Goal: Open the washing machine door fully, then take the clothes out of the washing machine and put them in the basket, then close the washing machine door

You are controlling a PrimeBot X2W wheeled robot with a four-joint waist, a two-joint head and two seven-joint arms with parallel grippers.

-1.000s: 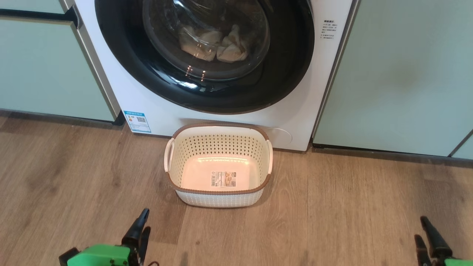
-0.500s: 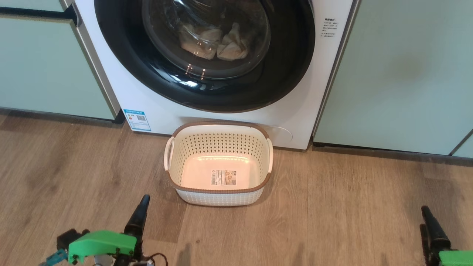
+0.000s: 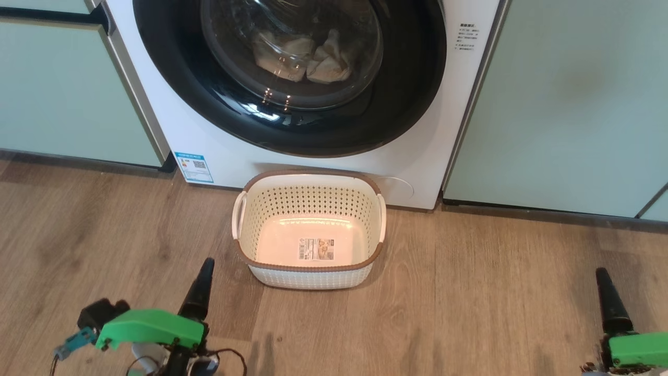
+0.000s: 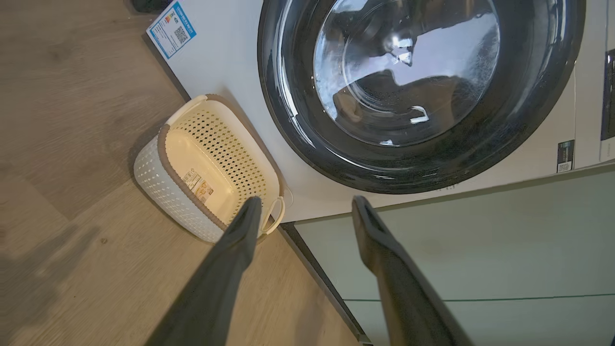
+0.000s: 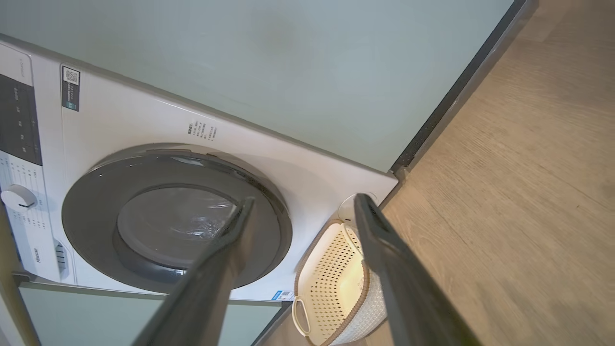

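Wooden floor (image 3: 469, 313) runs under both grippers, which hover low at the near edge. The left gripper (image 4: 306, 204) and the right gripper (image 5: 305, 202) each have their two dark fingers spread apart, grasping nothing. Ahead and between them stands the basket (image 3: 311, 269), nearer the left gripper and well apart from the right one. It sits upright on the floor just in front of the washing machine (image 3: 428, 156). Its perforated walls hold a bare floor with a label sticker (image 3: 315, 249) on it. Behind the basket, the door (image 3: 407, 104) sits shut against the white front, far from either gripper. From the head view the clothes (image 3: 302, 57) can be seen through the glass, crumpled in a pale heap inside the drum. In both wrist views the glass gives mostly glare and reflections. The right wrist view adds the control panel (image 5: 19, 120) and a white dial (image 5: 18, 198). Pale green cabinets (image 3: 563, 104) flank the machine on both sides.
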